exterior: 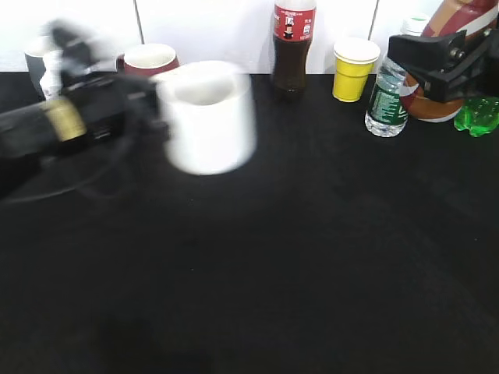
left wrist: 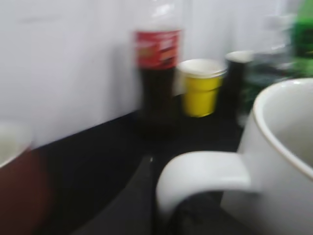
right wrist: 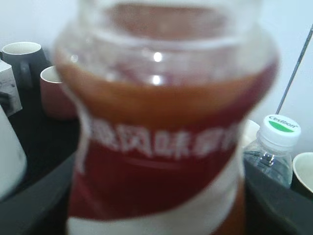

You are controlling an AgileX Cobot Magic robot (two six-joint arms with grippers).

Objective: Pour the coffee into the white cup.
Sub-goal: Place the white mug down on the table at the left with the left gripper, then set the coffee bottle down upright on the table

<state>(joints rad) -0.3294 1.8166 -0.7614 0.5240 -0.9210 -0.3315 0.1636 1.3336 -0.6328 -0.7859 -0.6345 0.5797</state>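
The white cup (exterior: 209, 118) is held off the black table at the left, blurred. My left gripper (exterior: 148, 109) is shut on its loop handle. In the left wrist view the handle (left wrist: 203, 171) and the cup's cream inside (left wrist: 288, 122) fill the lower right, with the gripper (left wrist: 190, 218) dark beneath the handle. My right gripper (exterior: 438, 66) is shut on the coffee bottle (exterior: 456, 23) and holds it raised and tilted at the far right. In the right wrist view the bottle (right wrist: 161, 161) fills the frame, with brown coffee (right wrist: 161, 100) below the clear neck; the gripper (right wrist: 156, 220) is mostly hidden behind it.
Along the back wall stand a dark cola bottle (exterior: 292, 47), a yellow paper cup (exterior: 355, 72), a water bottle (exterior: 387, 97), a dark red mug (exterior: 150, 58) and a dark mug (exterior: 37, 58). A green object (exterior: 477, 115) lies at the right edge.
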